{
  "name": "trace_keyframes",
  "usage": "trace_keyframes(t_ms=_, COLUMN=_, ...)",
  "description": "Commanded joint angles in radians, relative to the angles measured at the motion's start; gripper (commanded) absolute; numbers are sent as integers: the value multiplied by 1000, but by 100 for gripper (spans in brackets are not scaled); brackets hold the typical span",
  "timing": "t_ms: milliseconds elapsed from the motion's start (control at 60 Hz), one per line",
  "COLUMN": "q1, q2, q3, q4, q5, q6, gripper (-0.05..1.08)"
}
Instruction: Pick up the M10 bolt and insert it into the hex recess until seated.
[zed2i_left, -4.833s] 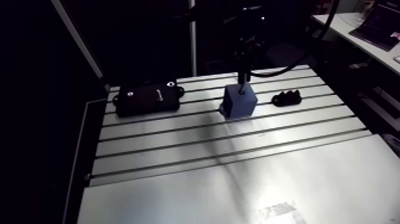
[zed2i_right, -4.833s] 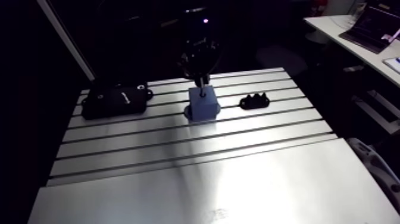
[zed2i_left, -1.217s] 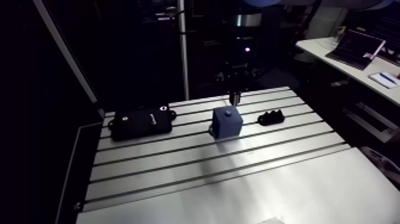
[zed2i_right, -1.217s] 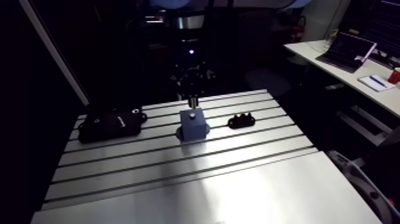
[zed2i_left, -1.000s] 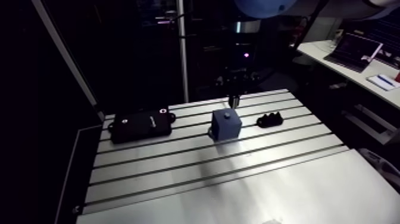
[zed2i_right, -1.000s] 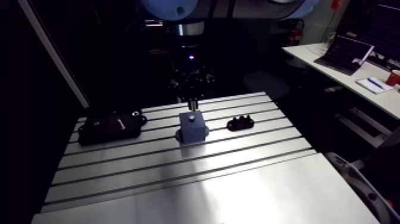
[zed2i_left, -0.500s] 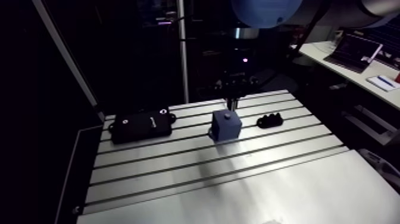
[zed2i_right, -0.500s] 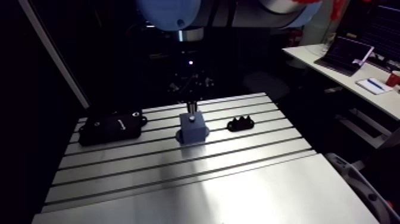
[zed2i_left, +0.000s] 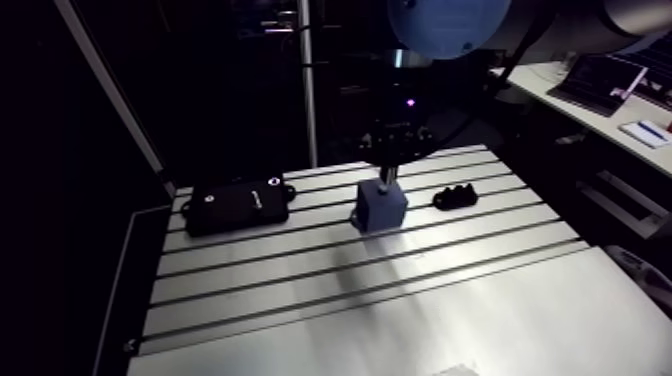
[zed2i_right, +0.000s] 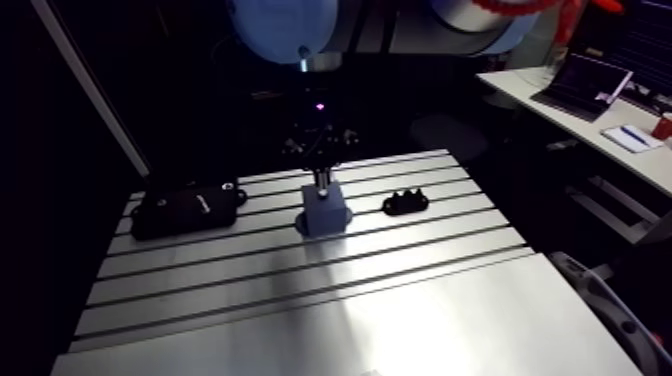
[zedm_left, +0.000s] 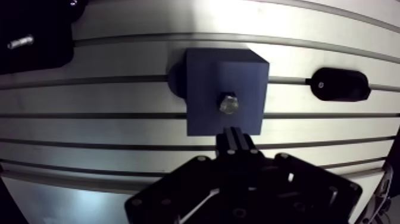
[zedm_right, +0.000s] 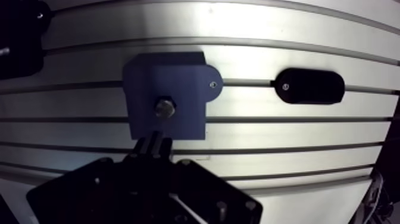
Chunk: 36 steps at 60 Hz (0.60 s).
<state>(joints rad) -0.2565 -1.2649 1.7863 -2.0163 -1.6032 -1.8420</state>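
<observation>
- Slotted aluminium surface (zed2i_left: 350, 300) lies bright under me, its grooves running across; the room beyond it is dim.
- The M10 bolt (zedm_left: 228, 105) is not in my grip. It stands head-up in the top face of the blue block (zedm_left: 202, 83), near the middle, filling the hex recess.
- My jaws are pressed together on nothing, tips low over the block, just beside the bolt head.
- I judge the insertion made and the seating in hand; whether the head is fully down I cannot tell.
- Next calls for a straight, gentle press centred on the head; off-centre, my tips could skid or tip the bolt.
- A black box (zed2i_left: 238, 206) and a small black holder (zed2i_left: 458, 195) sit on either side, both apart from the block.
</observation>
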Motion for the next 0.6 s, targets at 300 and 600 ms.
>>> trace_keyframes(t_ms=300, q1=2, q2=19, q3=0, q4=-18, q5=-2, q6=2, gripper=108)
trace_keyframes(t_ms=600, q1=2, q2=31, q3=-3, q4=-23, q5=-5, q6=-1, gripper=108)
